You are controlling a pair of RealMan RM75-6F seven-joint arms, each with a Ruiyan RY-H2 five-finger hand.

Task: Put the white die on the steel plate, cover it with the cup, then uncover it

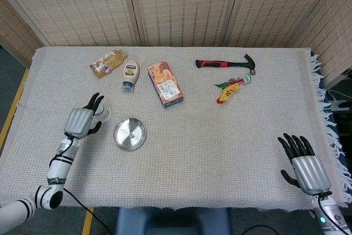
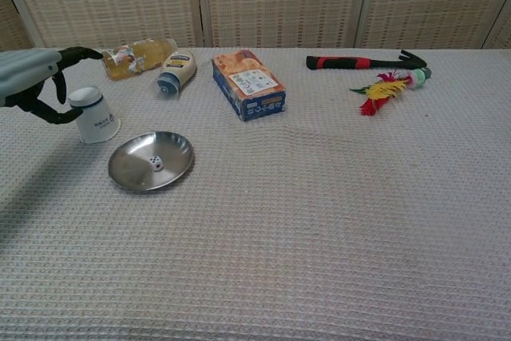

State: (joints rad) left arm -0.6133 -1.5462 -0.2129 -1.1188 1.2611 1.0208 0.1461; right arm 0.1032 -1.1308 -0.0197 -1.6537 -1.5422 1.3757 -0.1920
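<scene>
fingers (image 2: 76, 53) of the left hand (image 1: 78, 121) are spreading apart around the top of the cup (image 2: 96, 116) without gripping it. the cup is standing upside down, long axis vertical, mouth on the tabletop (image 2: 319, 221), just beside the steel plate (image 2: 128, 172). the white die (image 2: 156, 163) is lying inside the plate near its middle, a dotted face pointing up. the right hand (image 1: 308, 167) is resting near the tabletop's near right corner, fingers extended apart, holding nothing. a hammer (image 1: 225, 64) is lying well apart, long axis running left to right.
</scene>
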